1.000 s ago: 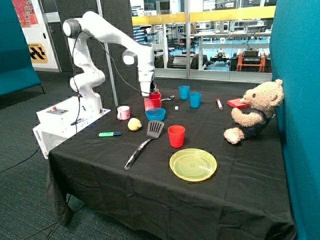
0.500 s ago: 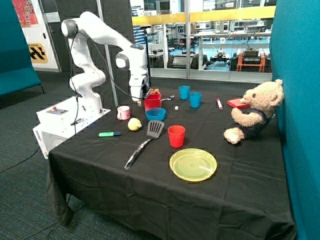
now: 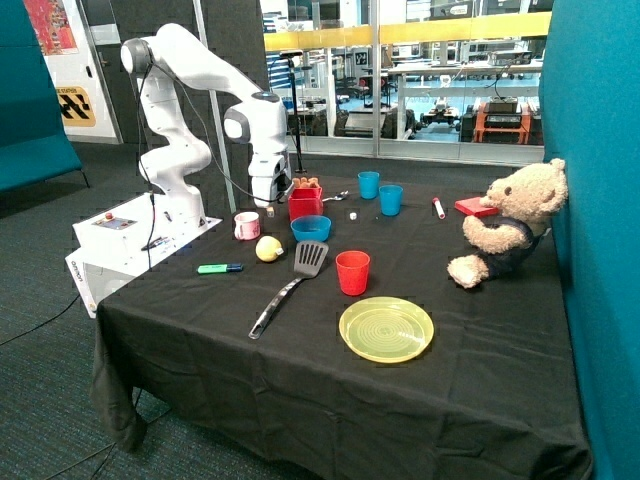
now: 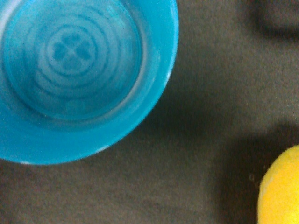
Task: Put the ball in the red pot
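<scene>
The pale yellow ball (image 3: 268, 248) lies on the black cloth in front of the pink-and-white mug (image 3: 246, 225), beside the blue bowl (image 3: 311, 228). The red pot (image 3: 305, 202) stands behind the blue bowl, with something brownish showing at its top. My gripper (image 3: 268, 204) hangs low between the mug and the red pot, behind the ball and a little above it. The wrist view looks down on the empty blue bowl (image 4: 79, 70), with an edge of the ball (image 4: 281, 191) at the corner. Nothing shows in the gripper.
A black spatula (image 3: 290, 285), a green marker (image 3: 219, 268), a red cup (image 3: 352, 272) and a yellow plate (image 3: 386, 328) lie nearer the front edge. Two blue cups (image 3: 380, 192), a red block (image 3: 475, 207) and a teddy bear (image 3: 510, 225) stand further along the table.
The arm has swung away from above the red pot toward the pink mug. The ball and the pot have not moved.
</scene>
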Motion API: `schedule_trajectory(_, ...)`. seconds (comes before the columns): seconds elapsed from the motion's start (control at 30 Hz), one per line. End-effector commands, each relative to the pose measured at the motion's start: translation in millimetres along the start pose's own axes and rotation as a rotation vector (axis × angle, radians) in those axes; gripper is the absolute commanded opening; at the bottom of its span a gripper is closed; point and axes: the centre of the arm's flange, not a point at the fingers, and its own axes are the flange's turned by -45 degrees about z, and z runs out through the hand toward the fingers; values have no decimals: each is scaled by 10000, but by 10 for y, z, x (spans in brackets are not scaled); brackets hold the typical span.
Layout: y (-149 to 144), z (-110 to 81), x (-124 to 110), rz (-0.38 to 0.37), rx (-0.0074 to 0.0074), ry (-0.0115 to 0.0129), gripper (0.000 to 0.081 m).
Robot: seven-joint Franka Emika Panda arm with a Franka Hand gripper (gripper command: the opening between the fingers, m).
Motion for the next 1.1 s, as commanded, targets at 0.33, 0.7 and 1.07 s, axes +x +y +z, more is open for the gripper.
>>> schedule_trajectory(0.33, 259, 109, -144, 63, 0, 18, 751)
schedule_trajectory(0.7, 363, 264, -280, 156, 0, 18, 755)
schedule_trajectory(1.07, 306, 385, -227, -69, 0, 18, 750)
